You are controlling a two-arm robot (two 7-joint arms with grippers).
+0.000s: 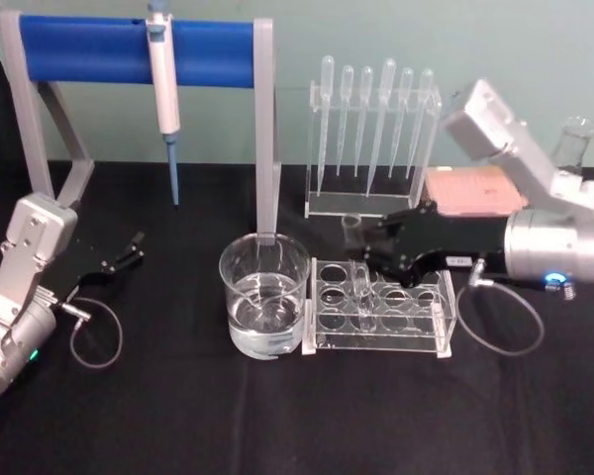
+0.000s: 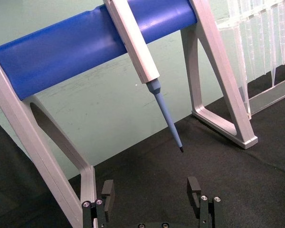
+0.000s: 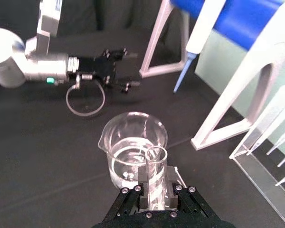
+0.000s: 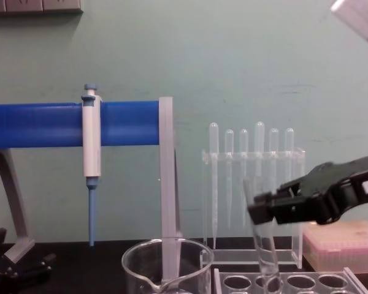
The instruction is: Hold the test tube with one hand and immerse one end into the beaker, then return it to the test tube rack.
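My right gripper reaches in from the right and is shut on the upper part of the test tube, a clear glass tube standing nearly upright. From the chest, the test tube leans slightly, and its rounded lower end is at a hole of the clear rack; the right gripper clamps it well above mid-height. The beaker, holding some clear liquid, stands just left of the rack. The right wrist view looks down the test tube with the beaker just beyond. My left gripper rests open at the far left.
A clear rack with round holes sits right of the beaker. Behind it is a stand of thin pipettes. A blue-barred frame carries a hanging micropipette. A pink box lies at the back right.
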